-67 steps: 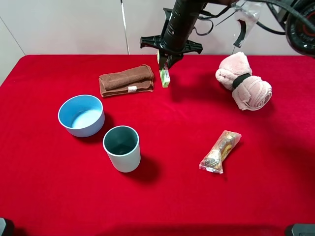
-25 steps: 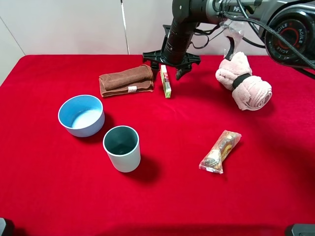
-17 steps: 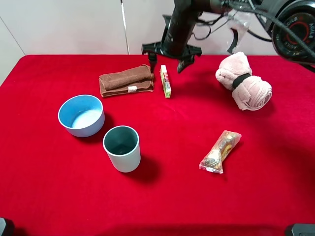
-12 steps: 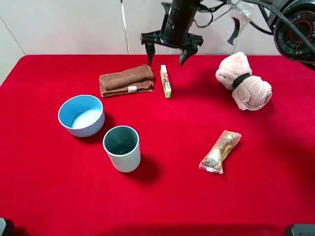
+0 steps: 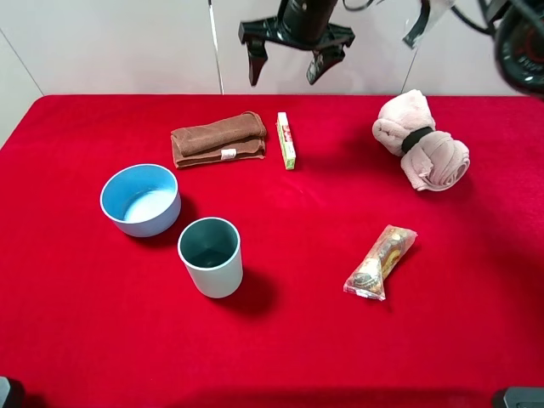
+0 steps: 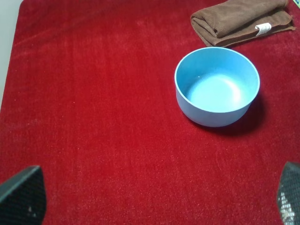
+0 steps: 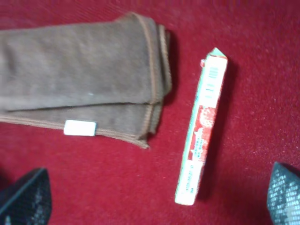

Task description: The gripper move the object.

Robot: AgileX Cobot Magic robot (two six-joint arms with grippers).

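The right gripper [image 5: 283, 76] hung high over the far edge of the bench [image 5: 323, 340], its jaws spread wide and holding nothing. In its own wrist view the two black fingertips sat at the opposite lower corners, with the object [image 7: 201, 126] lying between them far below. The slim green, red and white box lay flat on the red cloth, just beside the end of the folded brown towel [image 5: 218, 138]. A narrow strip of cloth showed between them, so they seemed not to touch. Judged from this, the box was already set down and the step in hand was clearing away. That would be done best by going straight up and back with the jaws held wide, so that neither finger brushed the box or caught the towel's hem. The box looked light and easy to nudge, so any sideways sweep low over it would be the risk. The pink rolled cloth [image 5: 422, 141] lay well apart on the right, and the blue bowl [image 5: 140, 199], the cup [image 5: 210, 256] and the snack packet [image 5: 380, 262] nearer the front. The left gripper [image 6: 154, 197] was also spread wide, over bare cloth near the bowl.
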